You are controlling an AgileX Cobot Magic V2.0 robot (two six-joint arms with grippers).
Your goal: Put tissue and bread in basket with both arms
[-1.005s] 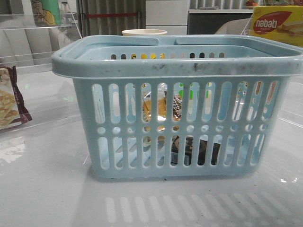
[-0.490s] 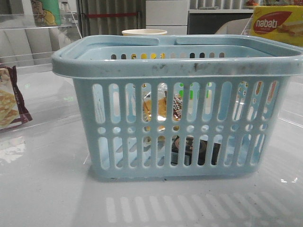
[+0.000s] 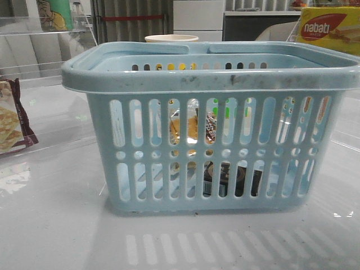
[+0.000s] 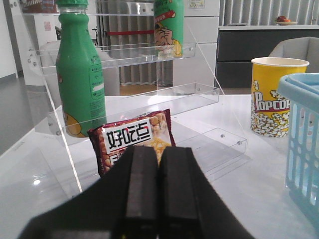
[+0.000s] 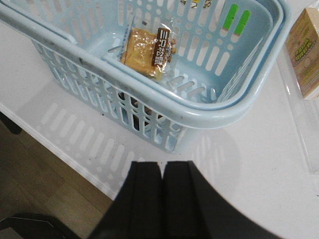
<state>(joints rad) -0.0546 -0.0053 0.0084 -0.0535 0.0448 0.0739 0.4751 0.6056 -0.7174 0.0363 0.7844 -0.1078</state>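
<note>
Bread (image 5: 147, 51): inside basket (image 3: 211, 81), leaning on its wall | tissue (image 3: 236, 179): on basket floor, seen through slots | basket: on bench (image 3: 62, 225) | left gripper (image 4: 157, 191): fingers together, empty | right gripper (image 5: 163, 199): fingers together, empty

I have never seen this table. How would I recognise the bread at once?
Look first for the big light blue basket with slotted sides. The bread leans against a wall inside it, above the dark tissue on the floor. It is the only clear packet there: golden-yellow bread with a dark brown label band, unlike the maroon-edged snack bag outside.
</note>
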